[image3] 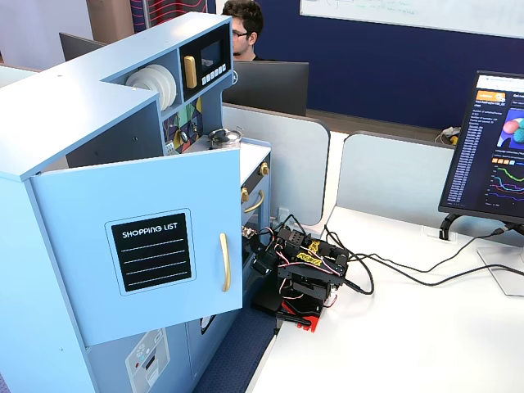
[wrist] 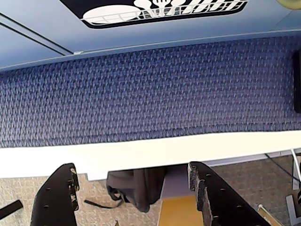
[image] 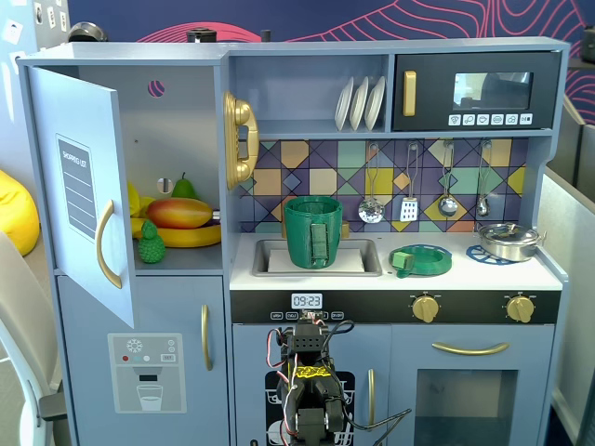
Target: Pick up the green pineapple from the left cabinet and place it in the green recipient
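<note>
The green pineapple (image: 151,243) stands at the front of the left cabinet's shelf (image: 181,258), beside a mango and bananas. The cabinet door (image: 84,190) with the shopping-list label and gold handle stands wide open; in the other fixed view the door (image3: 155,237) hides the shelf. The green recipient (image: 313,231), a tall dark green pot, stands in the sink. My arm (image: 311,381) is folded low in front of the kitchen, far below both, and also shows in the other fixed view (image3: 304,270). In the wrist view my gripper (wrist: 133,172) is open and empty, pointing down over blue carpet.
A mango (image: 178,213), bananas (image: 191,238) and a green pear (image: 184,189) share the shelf. A flat green dish (image: 420,260) and a metal pan (image: 509,241) sit on the counter. A gold phone (image: 240,139) hangs beside the cabinet. A white table edge (wrist: 141,153) crosses the wrist view.
</note>
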Tool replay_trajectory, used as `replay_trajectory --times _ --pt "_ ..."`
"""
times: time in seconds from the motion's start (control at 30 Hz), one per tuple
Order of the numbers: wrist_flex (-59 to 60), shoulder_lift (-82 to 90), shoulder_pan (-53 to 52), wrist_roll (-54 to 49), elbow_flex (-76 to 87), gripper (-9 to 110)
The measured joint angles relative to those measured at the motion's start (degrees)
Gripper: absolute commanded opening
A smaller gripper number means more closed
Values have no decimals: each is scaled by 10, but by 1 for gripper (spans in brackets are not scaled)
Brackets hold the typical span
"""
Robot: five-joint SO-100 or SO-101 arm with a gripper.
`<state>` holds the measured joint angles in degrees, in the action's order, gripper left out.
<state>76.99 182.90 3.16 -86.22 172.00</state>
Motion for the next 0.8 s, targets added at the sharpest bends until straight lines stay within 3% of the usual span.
replay_trajectory --times 0.3,0.8 --pt "-2 1 -59 77 1 0" --pt "-21 -1 -28 35 1 1"
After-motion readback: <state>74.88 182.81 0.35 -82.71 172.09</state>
